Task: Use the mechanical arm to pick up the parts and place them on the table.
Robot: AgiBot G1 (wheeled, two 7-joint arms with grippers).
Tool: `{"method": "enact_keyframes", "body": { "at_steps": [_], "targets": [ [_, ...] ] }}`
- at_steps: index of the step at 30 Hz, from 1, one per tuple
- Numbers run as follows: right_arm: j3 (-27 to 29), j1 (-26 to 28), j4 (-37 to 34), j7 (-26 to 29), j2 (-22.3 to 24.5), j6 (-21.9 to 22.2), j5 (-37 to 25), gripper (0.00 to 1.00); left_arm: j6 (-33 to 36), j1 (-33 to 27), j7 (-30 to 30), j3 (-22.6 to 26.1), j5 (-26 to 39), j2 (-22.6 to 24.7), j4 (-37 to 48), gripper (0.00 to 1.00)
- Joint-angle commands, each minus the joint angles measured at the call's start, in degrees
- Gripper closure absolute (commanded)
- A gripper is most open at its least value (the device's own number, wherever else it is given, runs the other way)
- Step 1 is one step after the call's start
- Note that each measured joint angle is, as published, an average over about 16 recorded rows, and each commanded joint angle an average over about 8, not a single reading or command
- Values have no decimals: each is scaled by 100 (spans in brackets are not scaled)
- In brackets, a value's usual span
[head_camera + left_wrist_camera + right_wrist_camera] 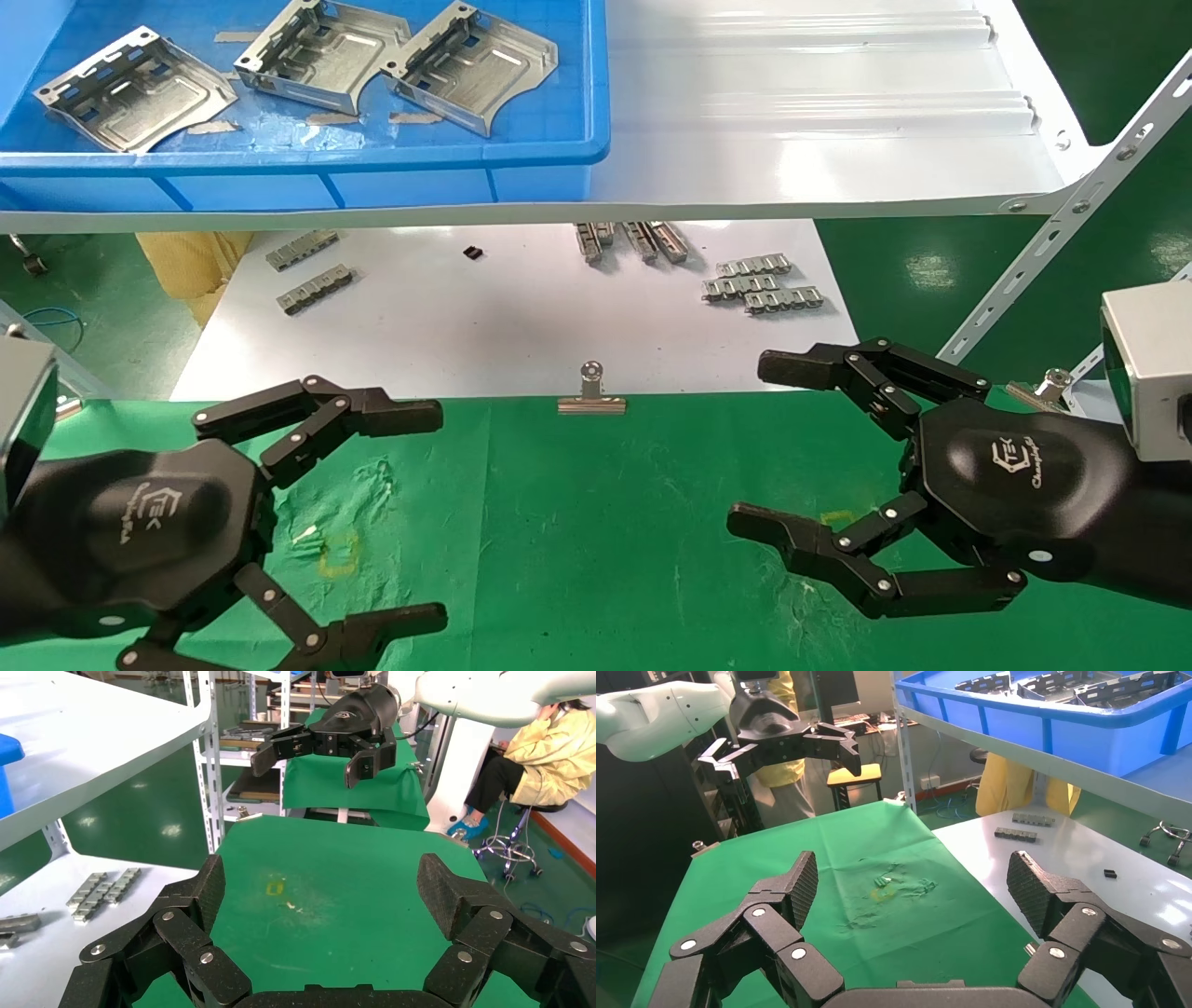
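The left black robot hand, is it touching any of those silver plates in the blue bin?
Apart. In the head view the left hand hovers open over the green table, while all three plates lie in the blue bin on the shelf.

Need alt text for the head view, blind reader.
Two black robot hands, the left gripper and right gripper, hover open and empty over the green table. Three silver parts lie in a blue bin on the white shelf beyond.
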Motion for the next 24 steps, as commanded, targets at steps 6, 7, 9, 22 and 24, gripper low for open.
{"method": "enact_keyframes", "body": {
  "at_steps": [6, 7, 9, 22, 24],
  "targets": [
    [0, 0, 0, 0, 0, 0, 0, 0, 0, 0, 0, 0, 0, 0, 0, 0],
    [0, 0, 0, 0, 0, 0, 0, 0, 0, 0, 0, 0, 0, 0, 0, 0],
    [0, 0, 0, 0, 0, 0, 0, 0, 0, 0, 0, 0, 0, 0, 0, 0],
    [0, 0, 0, 0, 0, 0, 0, 100, -3, 0, -1, -1, -2, 2, 3, 0],
    [0, 0, 0, 0, 0, 0, 0, 100, -27, -3, -9, -4, -6, 11, 15, 0]
  ]
}}
